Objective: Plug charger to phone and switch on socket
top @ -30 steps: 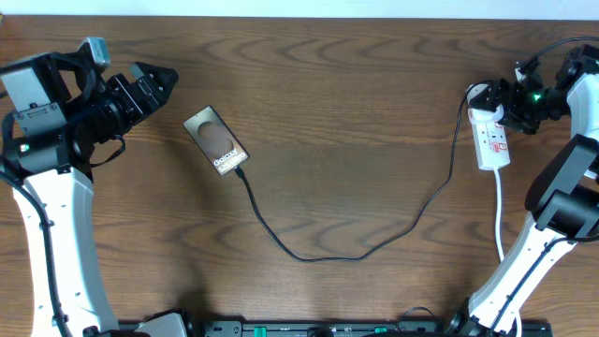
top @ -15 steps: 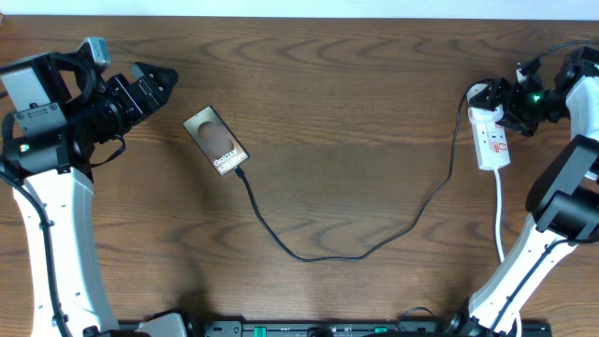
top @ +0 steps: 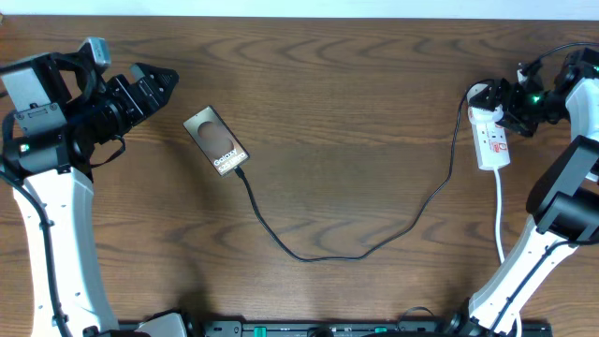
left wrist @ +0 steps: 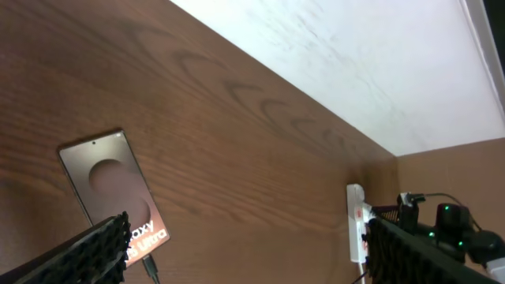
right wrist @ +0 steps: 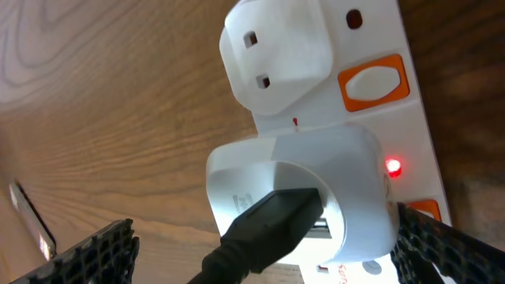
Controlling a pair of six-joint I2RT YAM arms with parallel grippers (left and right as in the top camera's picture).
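Right claw: fingers spread wide, gripping nothing, hanging just over the power strip near the table's right edge, toward the far right corner. In the wrist view the two fingers stand either side of the white adapter that carries the black cable. I cannot tell whether they touch it. Beside the adapter a red lamp glows, and an orange switch sits one bay along. Judgement: spread fingers suit a press on a rocker, not a grasp, and the lit lamp suggests this bay is live.

Cable: runs from the strip, sags toward the near edge in a slack loop across the middle of the table, then rises to the phone. The slack means no pull on either end.

Phone: flat, askew, in the left half of the table, toward the far edge. The cable tip meets its lower end. It looks seated, though it is too small to confirm.

Left claw: parted, empty, near the left edge, apart from the phone and pointed past it. Judgement: parked clear because nothing there needs holding.
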